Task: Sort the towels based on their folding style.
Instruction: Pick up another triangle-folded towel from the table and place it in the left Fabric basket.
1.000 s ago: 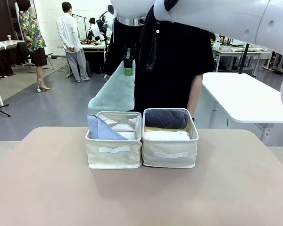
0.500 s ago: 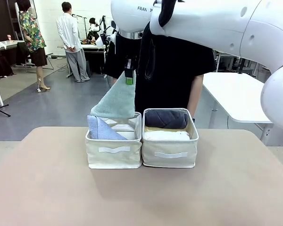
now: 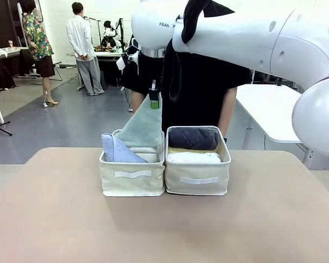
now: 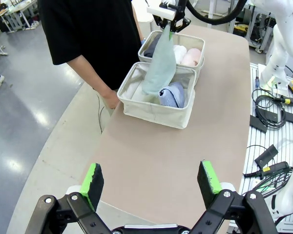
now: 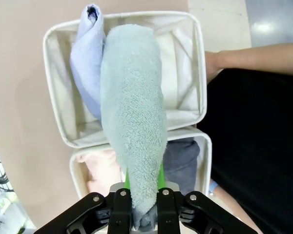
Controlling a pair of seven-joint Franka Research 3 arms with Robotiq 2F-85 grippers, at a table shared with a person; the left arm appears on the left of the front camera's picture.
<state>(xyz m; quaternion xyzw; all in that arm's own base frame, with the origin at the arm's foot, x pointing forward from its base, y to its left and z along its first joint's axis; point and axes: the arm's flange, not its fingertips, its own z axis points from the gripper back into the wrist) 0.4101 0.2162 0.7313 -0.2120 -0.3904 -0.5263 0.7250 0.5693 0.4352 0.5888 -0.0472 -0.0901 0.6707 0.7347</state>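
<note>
Now, change: the mint towel [image 3: 144,127] hung clear above the bins a second ago; it has come down since, and its wide lower end sits inside the left bin [image 3: 132,175], behind the blue towel [image 3: 118,149].
Meaning: judging by this, the last cone is nearly placed; what is left is to let go and lift away.
Right gripper [image 3: 153,102]: closed on the narrow top of the mint towel, green pads pinching the tip, straight above the left bin's far right corner.
Left gripper [image 4: 152,179]: open and holding nothing, fingers spread wide, hovering off the worktop's left end, well apart from the bins.
Left bin contents: blue cone lying against the near left wall, mint cone beside it, touching along its length in the right wrist view.
Right bin [image 3: 198,176]: dark grey roll [image 3: 193,138] at the far side, white roll [image 3: 194,157] at the near side, a yellow one [image 3: 178,149] peeking between them; a pink roll [image 4: 192,57] shows in the left wrist view.
Worktop [image 3: 164,224]: both bins stand side by side, touching, at the middle of the far edge.
In the way: a person in black [image 3: 205,82] stands just behind the bins, a bare forearm [image 5: 254,57] close to the left bin's far rim; the towel's own height may tip it over the wall once released.
</note>
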